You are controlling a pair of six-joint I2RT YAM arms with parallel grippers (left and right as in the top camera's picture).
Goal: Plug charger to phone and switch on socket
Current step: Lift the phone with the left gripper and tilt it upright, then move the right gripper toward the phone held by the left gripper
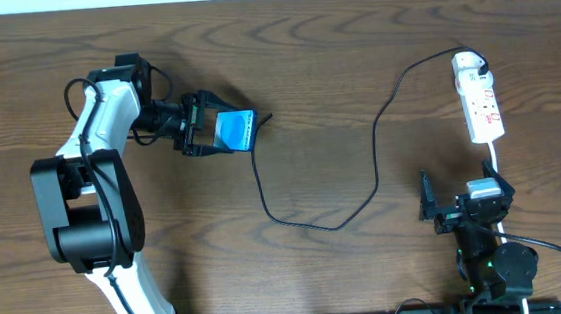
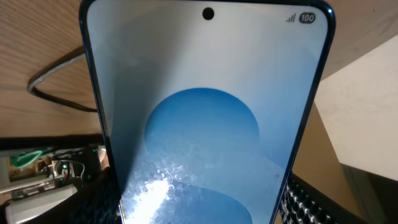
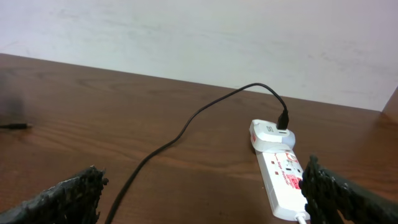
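The phone [image 1: 237, 130], its screen pale with a darker blue oval, is held off the table at the upper left by my left gripper [image 1: 208, 131], which is shut on its edges. It fills the left wrist view [image 2: 205, 112]. The charger's thin black cable [image 1: 376, 159] runs from a white adapter [image 1: 468, 62] on the socket strip [image 1: 482, 106], loops across the table and ends at the phone's right end. I cannot tell if its tip is in the phone. My right gripper [image 1: 462, 203] is open and empty, just short of the strip's near end [image 3: 283, 180].
The strip's white cord [image 1: 495, 165] runs toward the right arm's base. The cable's loop [image 1: 316, 222] lies on the wood mid-table. A pale wall [image 3: 199, 37] stands behind the table's far edge.
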